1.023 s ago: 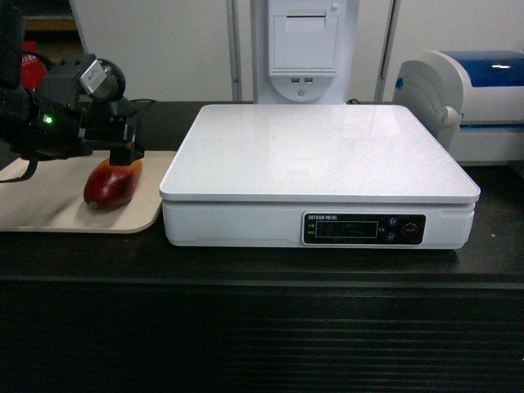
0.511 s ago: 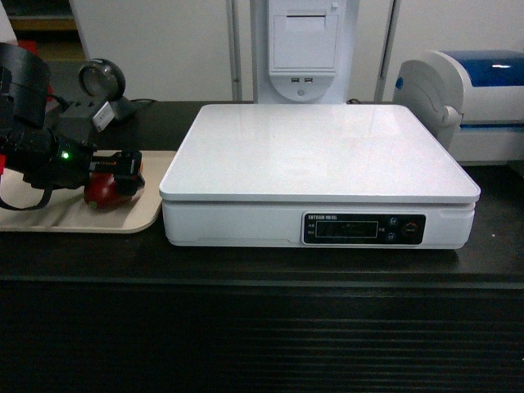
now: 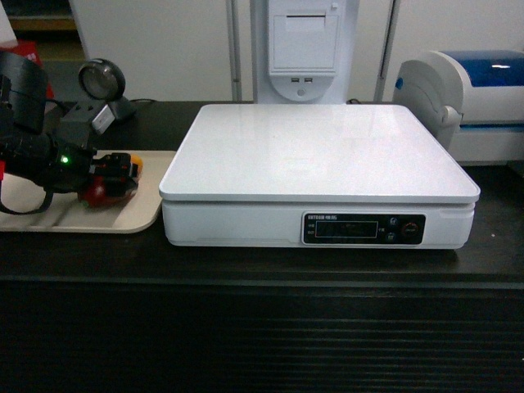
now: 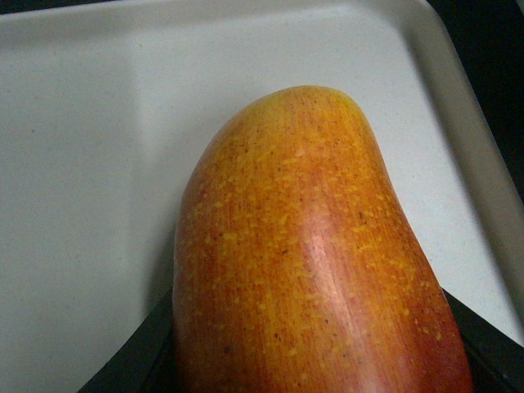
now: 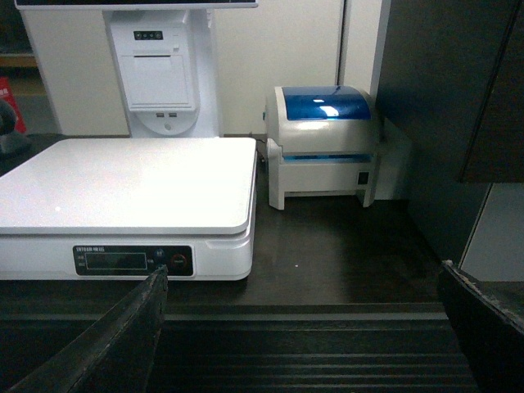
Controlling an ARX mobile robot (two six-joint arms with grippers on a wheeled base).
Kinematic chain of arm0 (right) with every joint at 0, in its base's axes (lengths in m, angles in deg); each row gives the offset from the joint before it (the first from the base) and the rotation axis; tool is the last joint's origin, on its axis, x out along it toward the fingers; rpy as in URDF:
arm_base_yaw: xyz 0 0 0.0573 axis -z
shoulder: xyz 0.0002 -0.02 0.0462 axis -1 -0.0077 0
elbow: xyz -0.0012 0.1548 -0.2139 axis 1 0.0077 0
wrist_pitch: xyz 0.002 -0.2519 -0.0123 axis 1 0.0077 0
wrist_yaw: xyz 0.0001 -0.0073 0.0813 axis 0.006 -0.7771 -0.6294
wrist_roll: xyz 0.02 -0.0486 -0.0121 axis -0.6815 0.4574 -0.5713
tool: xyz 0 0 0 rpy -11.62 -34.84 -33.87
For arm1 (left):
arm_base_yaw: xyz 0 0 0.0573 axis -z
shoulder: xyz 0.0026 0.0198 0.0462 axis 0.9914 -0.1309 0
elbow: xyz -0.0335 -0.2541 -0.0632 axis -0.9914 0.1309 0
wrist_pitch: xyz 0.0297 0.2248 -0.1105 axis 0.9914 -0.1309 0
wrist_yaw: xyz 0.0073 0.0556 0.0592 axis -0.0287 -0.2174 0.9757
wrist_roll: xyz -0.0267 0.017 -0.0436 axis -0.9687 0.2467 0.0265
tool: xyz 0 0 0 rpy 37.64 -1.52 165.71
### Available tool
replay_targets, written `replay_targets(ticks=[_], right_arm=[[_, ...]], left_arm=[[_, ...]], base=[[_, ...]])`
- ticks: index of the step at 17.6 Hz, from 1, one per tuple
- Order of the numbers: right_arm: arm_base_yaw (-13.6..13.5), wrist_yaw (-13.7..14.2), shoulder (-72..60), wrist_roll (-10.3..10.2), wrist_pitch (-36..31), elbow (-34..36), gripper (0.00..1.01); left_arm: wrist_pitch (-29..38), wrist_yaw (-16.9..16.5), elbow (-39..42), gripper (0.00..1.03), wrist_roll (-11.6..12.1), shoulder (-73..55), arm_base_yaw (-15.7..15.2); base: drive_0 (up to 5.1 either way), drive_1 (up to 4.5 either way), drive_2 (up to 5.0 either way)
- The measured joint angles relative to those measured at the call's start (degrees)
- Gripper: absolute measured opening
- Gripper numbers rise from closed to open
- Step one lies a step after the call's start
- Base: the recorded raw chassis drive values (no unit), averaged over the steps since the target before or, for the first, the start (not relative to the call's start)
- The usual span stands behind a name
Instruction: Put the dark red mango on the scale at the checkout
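Observation:
The dark red mango (image 3: pixel 94 193) lies on a beige tray (image 3: pixel 49 217) at the left of the checkout (image 3: pixel 262 270). My left gripper (image 3: pixel 115 176) is down over it. In the left wrist view the mango (image 4: pixel 303 246) fills the space between the two black fingers (image 4: pixel 123 360), which are still closing around it, with the fruit resting on the tray (image 4: pixel 82 123). The white scale (image 3: pixel 319 151) stands bare just right of the tray. My right gripper (image 5: pixel 303 327) is open, low in front of the counter edge (image 5: pixel 327 254), with the scale (image 5: pixel 123 176) beyond it.
A white-and-blue printer (image 3: pixel 479 90) stands right of the scale. A white receipt terminal (image 3: pixel 303 49) rises behind it. A round black scanner (image 3: pixel 102 82) sits behind the tray. A dark wall panel (image 5: pixel 442 123) closes the right side.
My left gripper has come down from above the mango and moved left over it, and its fingers now sit around the fruit. The mango has stayed on the tray.

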Motion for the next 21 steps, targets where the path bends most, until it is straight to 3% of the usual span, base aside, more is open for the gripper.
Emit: replay_targets(ticks=[6, 9, 11, 14, 17, 21], right_arm=[[0.0, 0.0, 0.0, 0.0, 0.0, 0.0, 0.98], [0.0, 0.0, 0.0, 0.0, 0.02, 0.0, 0.98], [0.0, 0.0, 0.0, 0.0, 0.0, 0.0, 0.98], [0.0, 0.0, 0.0, 0.0, 0.0, 0.0, 0.98], [0.0, 0.0, 0.0, 0.0, 0.0, 0.0, 0.98], [0.0, 0.0, 0.0, 0.0, 0.0, 0.0, 0.98]], left_arm=[[0.83, -0.92, 5.86, 0.61, -0.13, 10.86, 0.61], [2.64, -2.62, 9.11, 0.61, -4.07, 21.31, 3.56], [2.14, -2.8, 9.68, 0.61, -7.28, 26.73, 7.91], [0.63, -1.09, 9.46, 0.6, -13.31, 28.76, 17.03], [-0.5, 0.76, 6.93, 0.6, -16.79, 25.42, 25.31], [-4.09, 3.04, 0.31, 0.6, -20.61, 19.58, 31.23]], base=[[0.0, 0.0, 0.0], [0.0, 0.0, 0.0], [0.0, 0.0, 0.0], [0.0, 0.0, 0.0], [0.0, 0.0, 0.0], [0.0, 0.0, 0.0]])
